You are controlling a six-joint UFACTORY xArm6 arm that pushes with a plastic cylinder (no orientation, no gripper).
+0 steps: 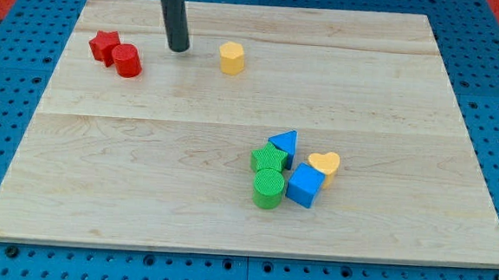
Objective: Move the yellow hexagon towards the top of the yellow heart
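Standing just to the view's right of the red star (pixel 104 44) and red cylinder (pixel 127 60), my tip (pixel 179 48) is bare, holding nothing. The yellow hexagon (pixel 231 57) sits near on its right; the yellow heart (pixel 325 166) lies far toward the view's bottom right, touching the blue cube (pixel 304 185). An off-centre push could spin the hexagon into the blue triangle (pixel 285 145) and green blocks (pixel 268 178). The wooden board (pixel 391 88) offers open room between.

Red star (pixel 104 45) touching red cylinder (pixel 127 60) at the wooden desk's (pixel 144 168) top left; green star (pixel 268 158), green cylinder (pixel 268 188), blue triangle (pixel 284 145), blue cube (pixel 304 185) clustered lower right.
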